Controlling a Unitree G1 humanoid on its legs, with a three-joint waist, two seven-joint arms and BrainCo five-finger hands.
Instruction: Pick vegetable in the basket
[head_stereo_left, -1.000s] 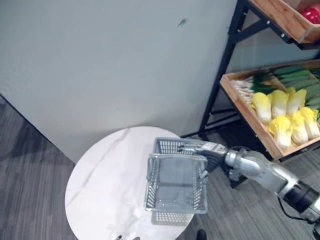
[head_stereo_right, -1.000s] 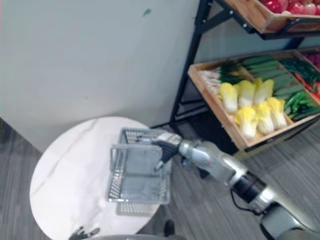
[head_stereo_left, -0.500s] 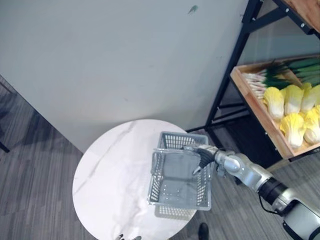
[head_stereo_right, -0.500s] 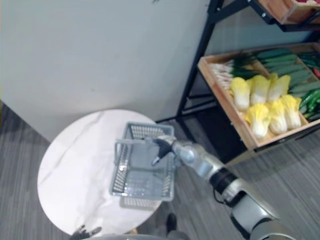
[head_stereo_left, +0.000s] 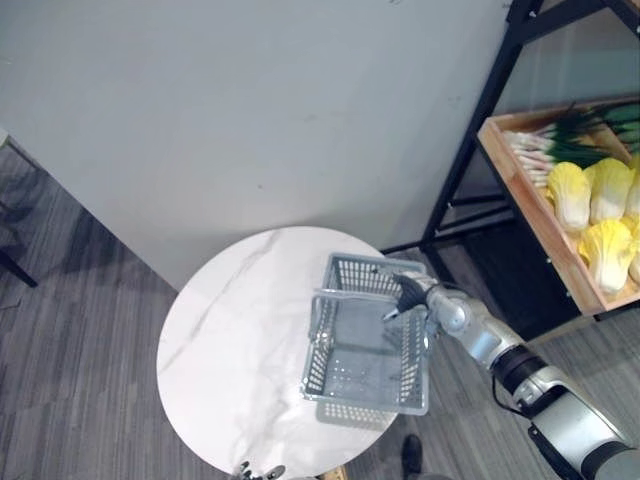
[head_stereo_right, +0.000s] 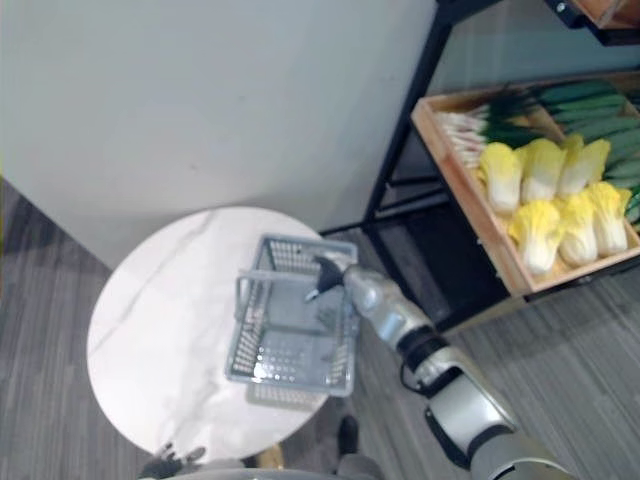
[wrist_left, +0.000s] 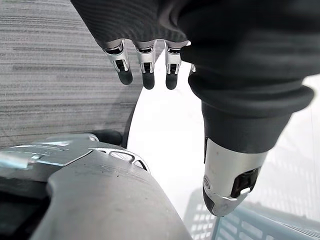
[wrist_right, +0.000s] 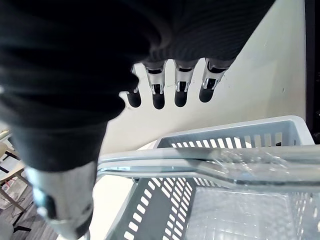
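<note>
Directly beneath the right hand (head_stereo_left: 408, 296) lies the grey basket (head_stereo_left: 365, 400). The hand's fingers (wrist_right: 158, 95) hang straight and relaxed, grasping nothing, just above the raised handle (wrist_right: 210, 162) at the basket's far rim. The basket is empty and stands on the round white table (head_stereo_left: 240, 330), close to the table's edge on the arm's side. Beyond the fingertips stands a plain wall (head_stereo_left: 250, 120); to the hand's left the tabletop is bare. The vegetables are well off to the hand's right: yellow cabbages (head_stereo_left: 570, 195) and green onions (head_stereo_left: 560, 150) lie in a wooden tray (head_stereo_left: 535, 215) on a black rack (head_stereo_left: 474, 140), with open floor (head_stereo_left: 470, 270) between rack and table. The left hand (wrist_left: 146, 70) hangs loose-fingered over the table's near edge, holding nothing.
</note>
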